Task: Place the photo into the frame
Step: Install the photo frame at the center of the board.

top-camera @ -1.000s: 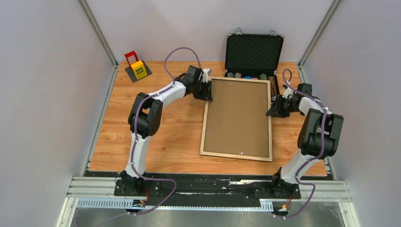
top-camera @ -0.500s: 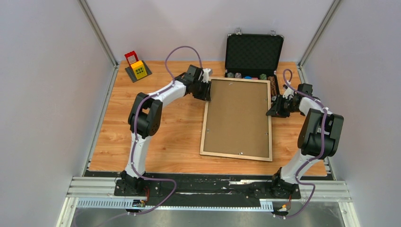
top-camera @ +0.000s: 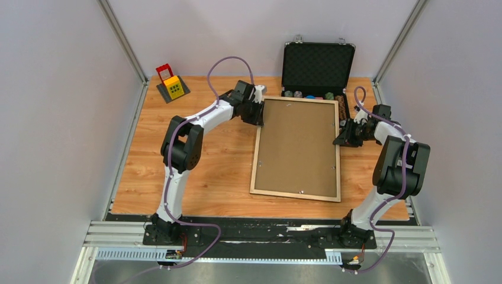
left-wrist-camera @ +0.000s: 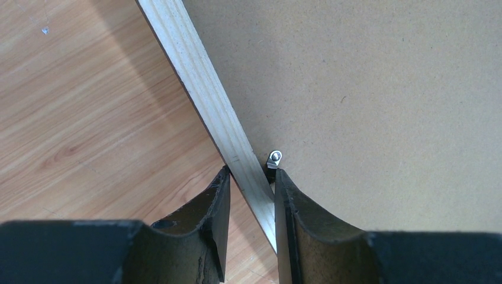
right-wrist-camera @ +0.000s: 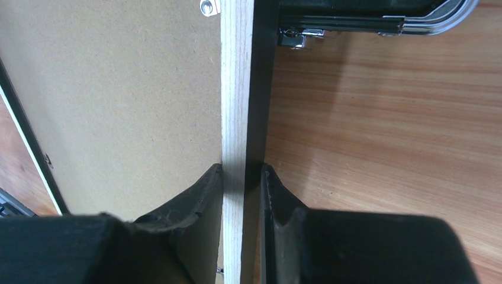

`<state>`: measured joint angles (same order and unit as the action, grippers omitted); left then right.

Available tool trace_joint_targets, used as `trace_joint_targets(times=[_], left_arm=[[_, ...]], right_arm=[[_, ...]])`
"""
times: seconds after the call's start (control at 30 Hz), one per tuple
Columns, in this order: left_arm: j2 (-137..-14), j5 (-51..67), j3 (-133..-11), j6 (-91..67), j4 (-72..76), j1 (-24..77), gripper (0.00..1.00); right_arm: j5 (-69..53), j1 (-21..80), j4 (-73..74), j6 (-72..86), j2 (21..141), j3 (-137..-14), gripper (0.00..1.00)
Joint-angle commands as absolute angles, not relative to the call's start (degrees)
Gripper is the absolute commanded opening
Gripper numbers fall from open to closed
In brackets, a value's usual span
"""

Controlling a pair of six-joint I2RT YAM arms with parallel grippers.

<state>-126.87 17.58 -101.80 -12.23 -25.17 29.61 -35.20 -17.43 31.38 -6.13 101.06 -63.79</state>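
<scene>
Left gripper point(left-wrist-camera: 251, 177) and right gripper point(right-wrist-camera: 243, 171), each nearly closed, pinch opposite thin rails of the frame point(top-camera: 296, 194), which lies between them on the counter point(top-camera: 207, 177), board point(top-camera: 296, 148) up, photo unseen; probably light, stiff but wide, it suits this two-sided hold.

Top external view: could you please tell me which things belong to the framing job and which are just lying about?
Job: frame; brown backing board in it; left fingers and right fingers, each clamped on a side rail. The photo is not visible.
Lying about: open black chip case; red-and-yellow toy blocks.
</scene>
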Motion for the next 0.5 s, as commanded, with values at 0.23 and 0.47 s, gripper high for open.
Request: trace_joint_targets(times=[0.23, 0.47], left_arm=[[-127.8, 18.2, -105.0, -6.1, -24.5, 29.8, 0.16], [-128.7, 18.0, -106.0, -6.7, -24.9, 29.9, 0.54]], right_arm=[[-38.4, -17.7, 27.9, -7.6, 100.2, -64.0, 0.00], [-38.5, -17.8, 28.0, -7.7, 100.2, -63.9, 0.00]])
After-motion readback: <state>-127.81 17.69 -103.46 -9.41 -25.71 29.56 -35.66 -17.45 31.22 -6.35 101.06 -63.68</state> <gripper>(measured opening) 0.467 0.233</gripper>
